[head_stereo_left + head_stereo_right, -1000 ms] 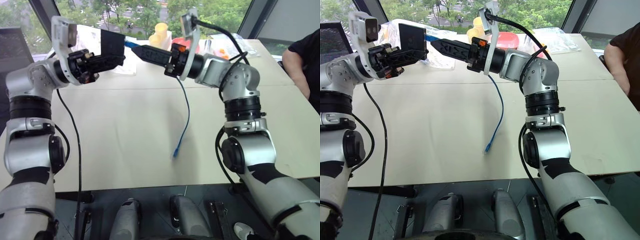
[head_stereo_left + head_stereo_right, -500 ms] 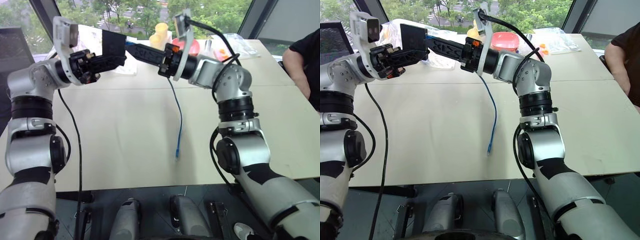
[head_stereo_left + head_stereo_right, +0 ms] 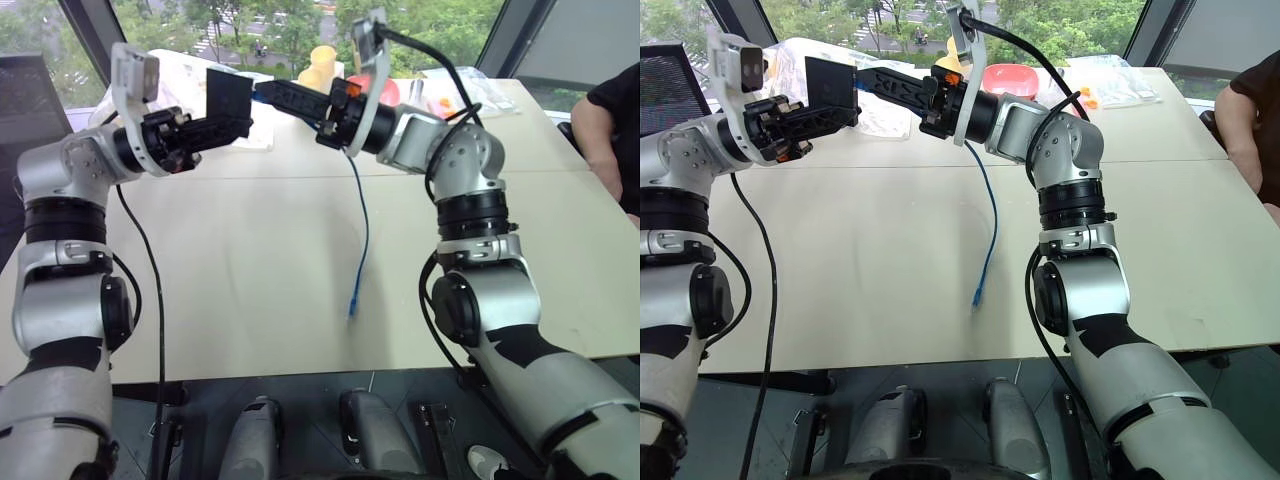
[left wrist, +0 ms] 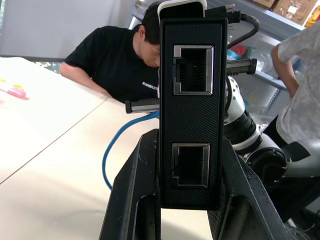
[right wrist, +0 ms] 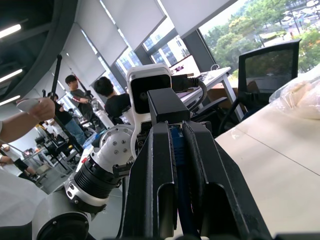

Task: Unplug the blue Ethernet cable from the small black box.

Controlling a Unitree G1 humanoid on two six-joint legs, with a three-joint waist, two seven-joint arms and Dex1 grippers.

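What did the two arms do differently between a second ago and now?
The right gripper slid toward the small black box and closed on the blue Ethernet cable right at the box. The cable's hanging end swung slightly. The left gripper kept holding the box raised above the table; the cable is not yet unplugged.

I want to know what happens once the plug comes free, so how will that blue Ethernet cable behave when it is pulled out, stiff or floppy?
Probably floppy: the blue Ethernet cable hangs in a loose curve from the right gripper down to the table. It looks thin and light, so its free end, resting on the table, may drag or swing. The small black box seems rigid.
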